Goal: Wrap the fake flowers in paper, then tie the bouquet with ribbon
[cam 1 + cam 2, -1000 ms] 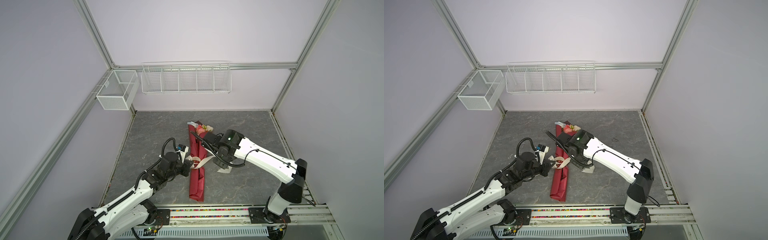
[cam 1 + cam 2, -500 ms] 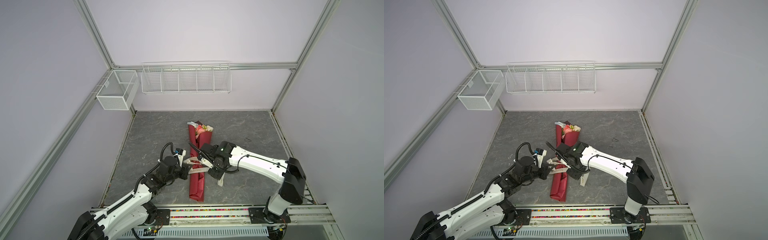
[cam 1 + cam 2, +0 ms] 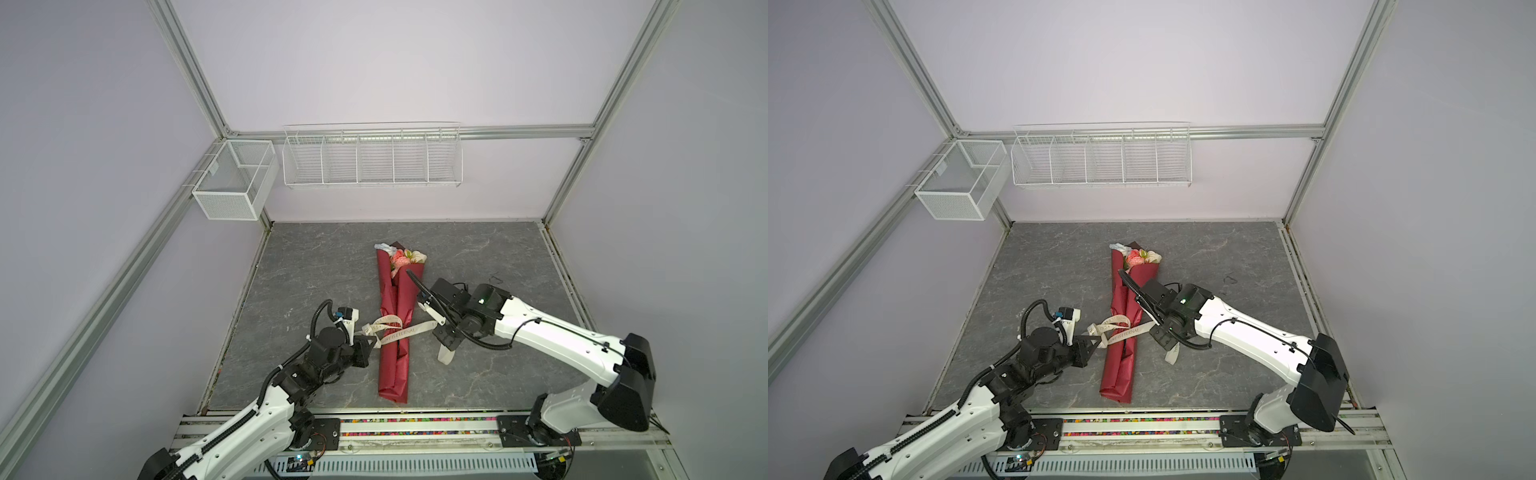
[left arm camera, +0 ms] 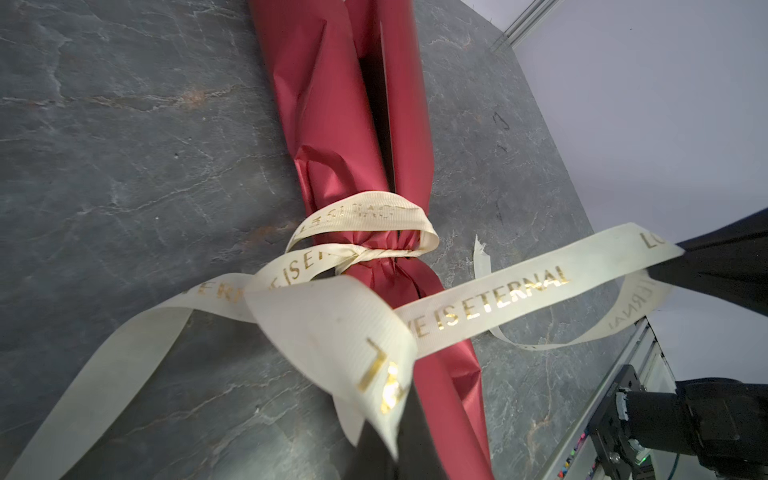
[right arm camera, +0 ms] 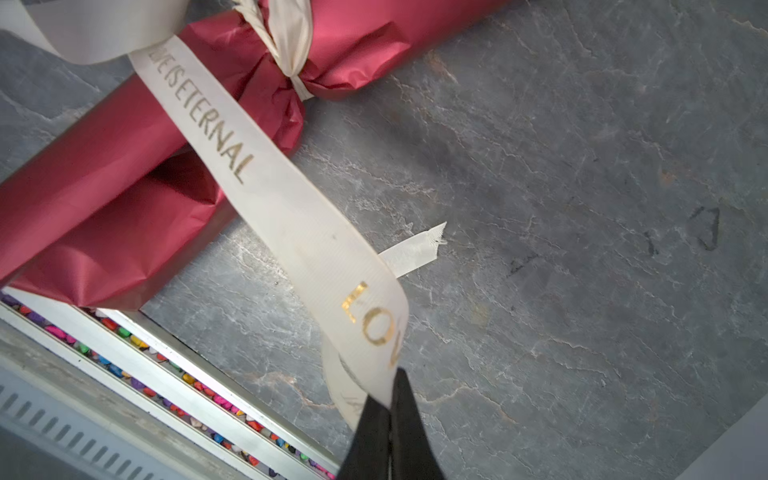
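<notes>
Slate tabletop (image 3: 478,257), wrapped bouquet (image 3: 392,365), ribbon (image 3: 409,331) cinched around

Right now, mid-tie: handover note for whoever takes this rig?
Grips: left end effector shut on the cream gold-lettered ribbon; right end effector shut on its other stretch.
Where: bouquet of fake flowers in dark-red paper lies flat on the grey stone-pattern table, blooms at the far end.
Done: ribbon wrapped and cinched round the paper's waist, one loop formed.
Left: probably pull the second crossing tight over the bouquet, then release both ends.
</notes>
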You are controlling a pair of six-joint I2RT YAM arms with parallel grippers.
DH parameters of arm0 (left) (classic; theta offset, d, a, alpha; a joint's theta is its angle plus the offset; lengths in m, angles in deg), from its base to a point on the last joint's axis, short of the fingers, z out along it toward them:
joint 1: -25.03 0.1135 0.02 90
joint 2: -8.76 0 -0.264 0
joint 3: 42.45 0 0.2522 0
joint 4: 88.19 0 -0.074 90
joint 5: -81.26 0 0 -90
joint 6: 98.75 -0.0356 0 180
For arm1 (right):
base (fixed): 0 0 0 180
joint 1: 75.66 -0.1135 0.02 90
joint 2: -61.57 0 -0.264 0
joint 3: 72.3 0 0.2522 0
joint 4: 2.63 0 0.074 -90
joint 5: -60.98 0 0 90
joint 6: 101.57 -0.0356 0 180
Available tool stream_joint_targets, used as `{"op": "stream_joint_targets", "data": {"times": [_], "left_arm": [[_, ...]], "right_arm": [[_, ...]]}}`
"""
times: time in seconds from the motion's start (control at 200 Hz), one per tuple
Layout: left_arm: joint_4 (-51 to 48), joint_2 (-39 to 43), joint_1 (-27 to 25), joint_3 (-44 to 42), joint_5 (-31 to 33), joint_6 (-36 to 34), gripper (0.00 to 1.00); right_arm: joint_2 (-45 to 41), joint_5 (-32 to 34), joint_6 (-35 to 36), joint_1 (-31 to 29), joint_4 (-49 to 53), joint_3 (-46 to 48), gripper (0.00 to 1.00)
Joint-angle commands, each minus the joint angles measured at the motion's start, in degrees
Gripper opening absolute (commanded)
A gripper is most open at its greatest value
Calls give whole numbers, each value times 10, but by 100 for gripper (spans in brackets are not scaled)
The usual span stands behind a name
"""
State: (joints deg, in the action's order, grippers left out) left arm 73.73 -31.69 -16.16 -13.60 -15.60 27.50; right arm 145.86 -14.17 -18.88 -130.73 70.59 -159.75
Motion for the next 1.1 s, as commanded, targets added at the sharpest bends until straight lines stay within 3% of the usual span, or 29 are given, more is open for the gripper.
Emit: {"op": "stream_joint_targets", "data": {"times": [0.0, 0.19, 0.41, 0.495, 0.55, 0.69, 0.9, 1.015, 1.095], "left_arm": [[1, 2, 2, 1, 17, 13, 0], [-30, 4, 2, -1, 59, 29, 0], [-43, 11, 2, -26, 75, 55, 0], [-64, 21, 2, -31, 95, 77, 16], [-78, 32, 2, -31, 104, 89, 20], [-132, 76, 2, -24, 127, 113, 52], [-238, 130, 2, 27, 194, 138, 64], [-255, 114, 2, 70, 203, 101, 63], [-220, 74, 2, 101, 174, 36, 56]], "right_arm": [[-5, 54, -17, 5, 15, 20, 6], [-9, 71, -33, 17, 20, 26, 6], [-4, 1, -18, 15, -3, 32, 6], [-2, -3, -17, 13, -7, 35, 6], [0, -3, -15, 13, -8, 37, 6], [-1, -19, -7, 12, -18, 40, 6], [-1, -8, -6, 13, -19, 49, 6], [-2, 0, -6, 13, -15, 55, 6], [-5, 3, -6, 13, -15, 59, 6]]}}
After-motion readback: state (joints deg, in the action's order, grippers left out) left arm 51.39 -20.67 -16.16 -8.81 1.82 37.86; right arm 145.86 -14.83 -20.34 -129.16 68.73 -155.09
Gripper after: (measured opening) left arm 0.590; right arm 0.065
